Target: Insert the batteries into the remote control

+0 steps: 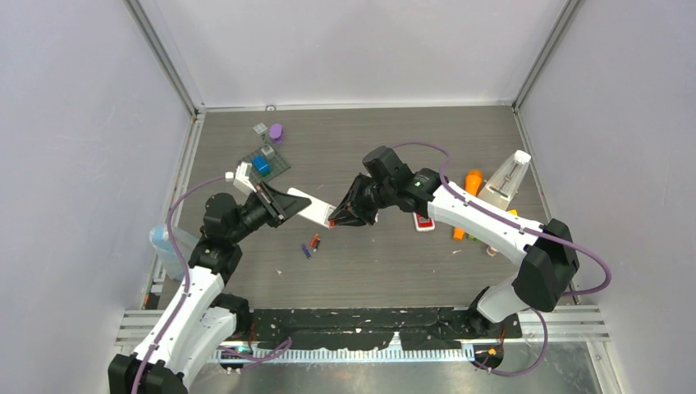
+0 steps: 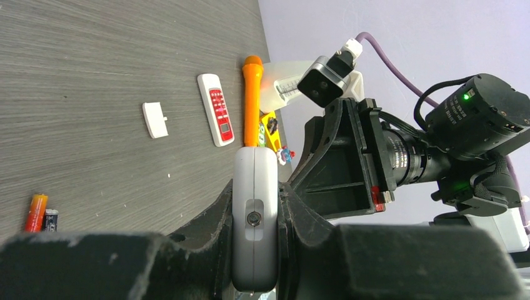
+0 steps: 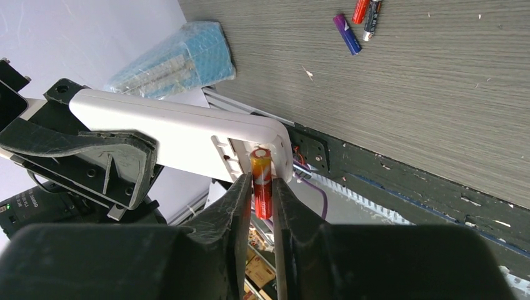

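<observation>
My right claw [image 3: 262,195] is pinched on an orange battery [image 3: 260,164], whose top end sits at the open bay at the end of the white remote [image 3: 181,128]. My left claw [image 1: 275,203] clamps that remote in mid-air (by its other end). Risks: the battery doesn't look seated yet, so if I let go now it likely drops out; push hard and the remote could pivot in that grip. Polarity, can't tell. Spare batteries [image 1: 311,244] lie on the table [image 1: 394,263] below.
</observation>
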Controlling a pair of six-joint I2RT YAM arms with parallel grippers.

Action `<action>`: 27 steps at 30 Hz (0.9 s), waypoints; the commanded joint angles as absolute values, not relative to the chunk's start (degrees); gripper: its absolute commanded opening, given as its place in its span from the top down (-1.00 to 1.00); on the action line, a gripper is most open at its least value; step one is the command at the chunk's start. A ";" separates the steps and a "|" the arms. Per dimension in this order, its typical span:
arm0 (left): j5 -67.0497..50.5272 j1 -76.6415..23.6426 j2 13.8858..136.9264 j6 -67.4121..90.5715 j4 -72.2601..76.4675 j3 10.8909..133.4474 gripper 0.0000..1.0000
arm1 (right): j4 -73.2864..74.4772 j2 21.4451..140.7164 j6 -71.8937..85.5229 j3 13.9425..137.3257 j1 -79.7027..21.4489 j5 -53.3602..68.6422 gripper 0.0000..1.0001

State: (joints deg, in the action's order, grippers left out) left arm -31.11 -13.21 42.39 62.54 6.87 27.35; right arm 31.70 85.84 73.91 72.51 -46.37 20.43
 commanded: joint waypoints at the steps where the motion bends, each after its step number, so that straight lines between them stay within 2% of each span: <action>1: -31.70 -13.18 41.94 62.10 7.03 30.61 1.00 | 30.95 85.54 74.71 73.19 -46.17 19.70 0.48; 7: -31.91 -13.18 42.63 62.54 5.54 31.20 1.00 | 30.03 85.55 74.83 73.28 -46.11 19.80 0.25; 16: -31.13 -13.18 44.72 65.33 0.62 32.41 1.00 | 29.19 84.44 74.06 73.82 -46.03 18.91 0.06; 21: -32.59 -13.18 46.69 66.80 -1.27 33.47 1.00 | 32.32 81.56 66.89 74.54 -45.70 13.43 -0.15; 24: -32.65 -13.18 46.83 67.05 -0.96 33.62 1.00 | 34.49 80.52 61.81 75.26 -45.53 9.94 -0.40; 27: -32.92 -13.18 47.20 68.16 -1.99 34.13 1.00 | 35.95 80.64 57.04 76.56 -45.56 6.57 -0.53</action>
